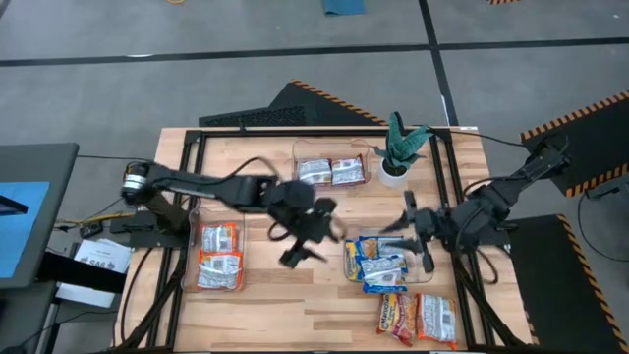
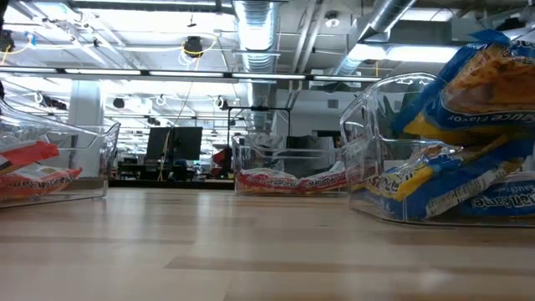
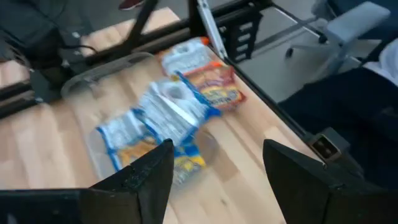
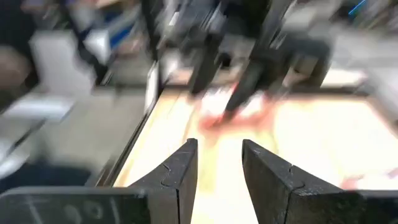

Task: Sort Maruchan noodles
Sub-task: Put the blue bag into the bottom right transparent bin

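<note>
Blue Maruchan packets (image 1: 376,264) are piled in a clear bin (image 1: 425,277) right of centre; the low view shows the same packets (image 2: 468,142). Red packets (image 1: 218,258) fill the left bin. Whitish-red ones (image 1: 331,172) lie in the far bin. Two orange-red packets (image 1: 418,317) lie flat on the table near its near edge. My left gripper (image 1: 316,236) hovers open and empty at mid-table, just left of the blue bin; its wrist view looks past the left gripper (image 3: 217,155) at the blue packets (image 3: 158,121). My right gripper (image 1: 401,231) is open and empty above the blue bin's far right side.
A green potted plant (image 1: 398,147) stands at the far right of the table, beside the far bin. Bare wood lies between the left bin and the blue bin and along the near edge left of the orange-red packets. A black frame borders the table.
</note>
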Controlling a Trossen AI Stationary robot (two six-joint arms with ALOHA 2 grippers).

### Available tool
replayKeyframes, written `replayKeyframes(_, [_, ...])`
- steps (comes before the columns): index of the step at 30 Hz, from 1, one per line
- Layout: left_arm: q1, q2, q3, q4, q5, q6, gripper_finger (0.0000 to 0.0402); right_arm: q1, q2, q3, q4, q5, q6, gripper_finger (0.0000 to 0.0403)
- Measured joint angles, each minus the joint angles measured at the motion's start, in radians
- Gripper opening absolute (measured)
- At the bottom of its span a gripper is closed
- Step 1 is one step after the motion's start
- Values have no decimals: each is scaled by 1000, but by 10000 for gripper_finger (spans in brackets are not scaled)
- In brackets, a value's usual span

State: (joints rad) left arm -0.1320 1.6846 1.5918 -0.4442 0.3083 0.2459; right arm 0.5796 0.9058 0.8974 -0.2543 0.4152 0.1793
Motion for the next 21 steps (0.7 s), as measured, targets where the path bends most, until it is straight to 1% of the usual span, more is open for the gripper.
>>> replayKeyframes(2, [-30,-73,-122,88,-32,-12,228,28,23,-1,-79,-64,27,137])
replayKeyframes(3, [-47,-115,-186,136,-61,-20,228,45,40,-1,-96,-77,46,125])
replayKeyframes(5, [-80,-207,-323,280,-127,-44,228,82,79,-2,-133,-84,98,87])
replayKeyframes(7, [-116,-296,-454,396,-200,-72,228,117,128,-1,-124,-112,150,34])
replayKeyframes(8, [-136,-336,-514,456,-241,-79,228,131,157,0,-121,-125,172,20])
replayKeyframes(10, [-179,-418,-619,566,-328,-83,228,156,217,-1,-126,-147,242,19])
replayKeyframes(13, [-241,-514,-741,709,-447,-71,228,169,311,12,-145,-216,359,18])
replayKeyframes(15, [-274,-560,-808,758,-519,-61,228,164,376,33,-155,-259,407,18])
replayKeyframes(17, [-297,-590,-854,815,-579,-58,228,159,428,62,-181,-281,438,18])
replayKeyframes(21, [-324,-617,-911,862,-689,-64,228,136,510,129,-303,-288,499,18])
